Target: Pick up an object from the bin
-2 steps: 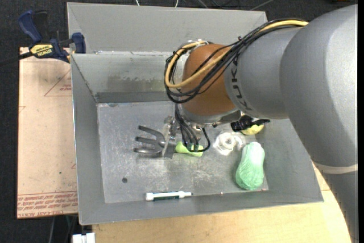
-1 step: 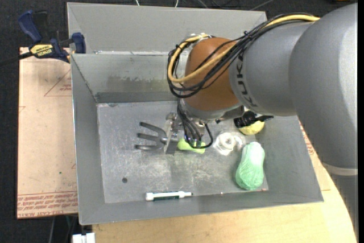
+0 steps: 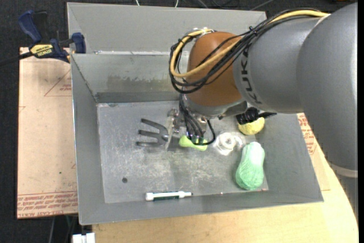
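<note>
In the left-middle of the grey bin (image 3: 85,134), down by the floor, there's a hand fork, its three dark tines (image 3: 151,122) pointing left and spread apart, nothing between them, just scuffed metal beneath. Near the front wall a white-and-green marker (image 3: 168,196) lies flat, well apart from the claw. Just right of the tines, tucked under the orange-brown wrist cover (image 3: 210,71), sits the fork's small lime-green handle (image 3: 190,143), the nearest thing to the claw and not gripped. Further right come a crumpled white lump (image 3: 225,143), then a yellow-and-black thing (image 3: 251,124) close under the arm, and a green-and-white bundle (image 3: 250,168) towards the front right corner.
</note>
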`<act>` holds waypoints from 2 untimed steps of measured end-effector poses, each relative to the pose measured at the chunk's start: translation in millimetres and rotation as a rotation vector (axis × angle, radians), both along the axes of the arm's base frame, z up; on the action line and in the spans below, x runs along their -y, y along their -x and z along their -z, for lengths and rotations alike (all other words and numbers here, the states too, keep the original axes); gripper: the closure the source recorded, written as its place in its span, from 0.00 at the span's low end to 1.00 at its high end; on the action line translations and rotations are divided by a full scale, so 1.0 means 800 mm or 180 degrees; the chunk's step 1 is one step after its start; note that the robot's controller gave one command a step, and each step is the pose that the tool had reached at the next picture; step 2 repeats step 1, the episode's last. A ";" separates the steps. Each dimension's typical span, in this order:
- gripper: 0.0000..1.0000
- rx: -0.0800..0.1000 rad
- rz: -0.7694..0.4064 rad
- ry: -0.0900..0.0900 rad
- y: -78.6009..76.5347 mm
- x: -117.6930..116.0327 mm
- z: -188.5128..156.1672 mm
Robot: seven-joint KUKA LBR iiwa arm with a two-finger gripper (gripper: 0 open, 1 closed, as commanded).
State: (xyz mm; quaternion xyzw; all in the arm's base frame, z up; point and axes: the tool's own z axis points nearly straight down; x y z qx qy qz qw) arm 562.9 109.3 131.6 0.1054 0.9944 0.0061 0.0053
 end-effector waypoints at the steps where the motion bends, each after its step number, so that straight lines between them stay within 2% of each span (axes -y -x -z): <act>1: 1.00 -0.0015 -0.0003 0.0000 0.001 0.000 -0.054; 2: 1.00 -0.0015 -0.0003 0.0000 0.001 0.000 -0.054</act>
